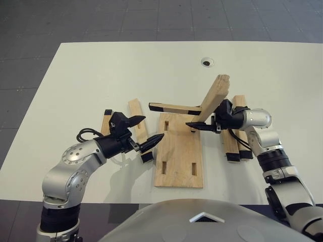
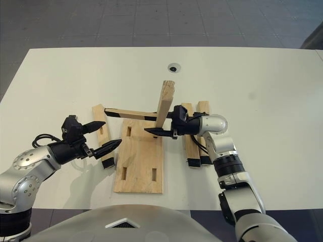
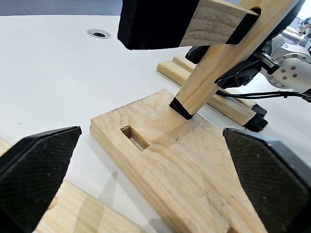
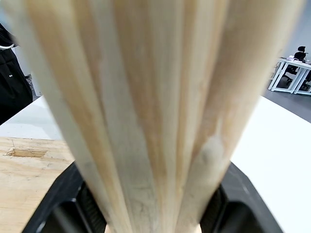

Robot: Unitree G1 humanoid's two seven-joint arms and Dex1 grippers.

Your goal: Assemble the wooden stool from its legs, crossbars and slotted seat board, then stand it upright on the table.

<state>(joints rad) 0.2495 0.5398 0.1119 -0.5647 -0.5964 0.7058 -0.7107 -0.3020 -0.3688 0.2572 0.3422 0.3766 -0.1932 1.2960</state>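
Early stage, I judge: right fingers [image 1: 194, 124] closed on one leg [image 1: 214, 93], tilted on the seat board [image 1: 179, 161] at frame centre. Left fingers [image 1: 151, 141] are wide open and empty. Other legs [image 1: 237, 143] lie loose on the surface.

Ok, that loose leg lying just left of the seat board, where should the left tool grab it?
I'd take the loose leg at its bare wooden middle, from straight above, closing across its narrow width. It lies flat on the table, so only its long edges are free, and the open left tool hangs over it.
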